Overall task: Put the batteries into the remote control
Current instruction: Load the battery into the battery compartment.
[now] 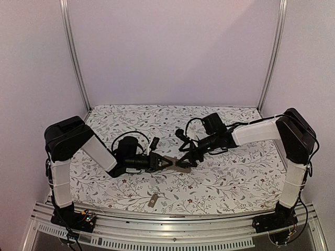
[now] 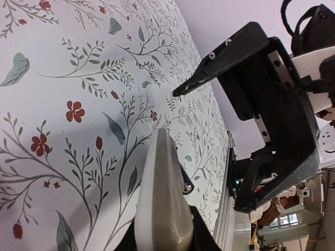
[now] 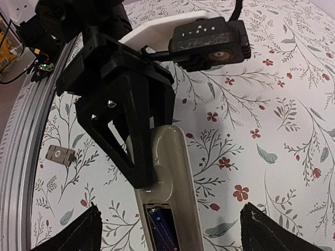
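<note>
Your left claw (image 1: 158, 162) is pressed shut on the remote control (image 3: 166, 157), pinching it through its thickness at one end. The handset is held over the middle of the bench (image 1: 220, 183), grey-tan underside turned up, and it sticks out toward your right arm.

Its battery bay is uncovered at the free end. One of the batteries (image 3: 162, 231) lies in the bay, a dark cylinder lengthwise in the slot. From the left wrist view you can see its metallic tip poking out past the remote's edge. Whether a second cell is in there, you cannot tell.

Your right claw (image 1: 189, 158) is spread wide and holds nothing. Its fingers (image 3: 78, 236) stand on either side of the remote's open end, well apart from it and not touching.

The small grey-tan cover piece (image 1: 152, 200) lies flat on the bench near the front edge, apart from both arms.
</note>
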`<state>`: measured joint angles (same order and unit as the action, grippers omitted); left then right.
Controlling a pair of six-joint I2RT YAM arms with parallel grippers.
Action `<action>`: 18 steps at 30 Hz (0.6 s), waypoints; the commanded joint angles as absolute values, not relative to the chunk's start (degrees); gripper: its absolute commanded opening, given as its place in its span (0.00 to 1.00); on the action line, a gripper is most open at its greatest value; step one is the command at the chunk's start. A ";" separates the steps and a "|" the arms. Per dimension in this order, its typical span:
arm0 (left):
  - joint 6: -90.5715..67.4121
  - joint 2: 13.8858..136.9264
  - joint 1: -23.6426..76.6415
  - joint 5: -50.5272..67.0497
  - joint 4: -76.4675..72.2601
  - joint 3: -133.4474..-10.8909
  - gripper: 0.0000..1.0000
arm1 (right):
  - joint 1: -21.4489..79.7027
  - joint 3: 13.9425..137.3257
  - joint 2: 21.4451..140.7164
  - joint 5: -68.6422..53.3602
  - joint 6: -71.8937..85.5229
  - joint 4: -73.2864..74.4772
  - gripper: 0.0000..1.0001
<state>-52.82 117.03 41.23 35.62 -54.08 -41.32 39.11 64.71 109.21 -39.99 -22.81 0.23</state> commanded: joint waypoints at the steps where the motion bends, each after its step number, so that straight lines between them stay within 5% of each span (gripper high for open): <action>1: -50.81 119.71 41.02 35.23 -46.36 -40.32 0.00 | 39.16 68.22 111.97 -40.52 -21.56 5.34 0.87; 9: -50.81 119.88 40.99 35.31 -46.80 -40.28 0.00 | 39.07 71.62 116.32 -41.84 -20.31 6.58 0.70; 18: -51.01 119.93 40.89 35.31 -47.17 -40.18 0.00 | 39.03 71.27 116.66 -44.78 -21.37 6.83 0.64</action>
